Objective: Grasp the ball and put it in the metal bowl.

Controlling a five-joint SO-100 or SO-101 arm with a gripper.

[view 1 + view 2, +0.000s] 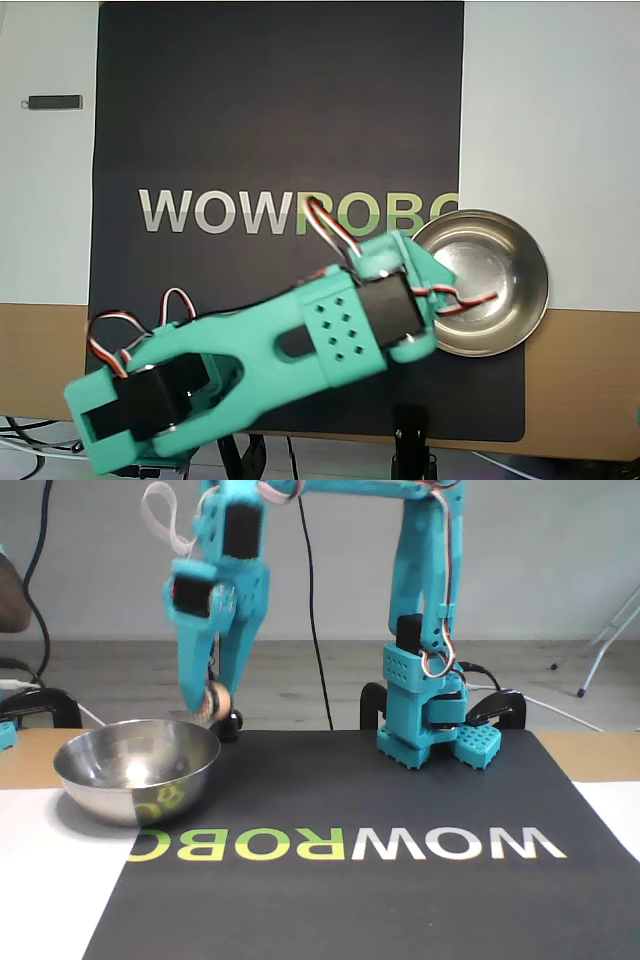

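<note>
In the fixed view my teal gripper (210,706) points down and is shut on the peach-orange ball (219,697). It holds the ball just above the right rim of the metal bowl (120,780). In the overhead view the shiny bowl (500,270) sits at the right edge of the black mat. My arm's wrist (385,305) reaches over the bowl's left rim. The fingertips and the ball are hidden under the wrist in that view.
A black mat (280,120) with WOWROBO lettering covers the table's middle. The arm's base (425,720) stands at the mat's far edge in the fixed view. A small dark stick (55,102) lies on the white surface at top left in the overhead view.
</note>
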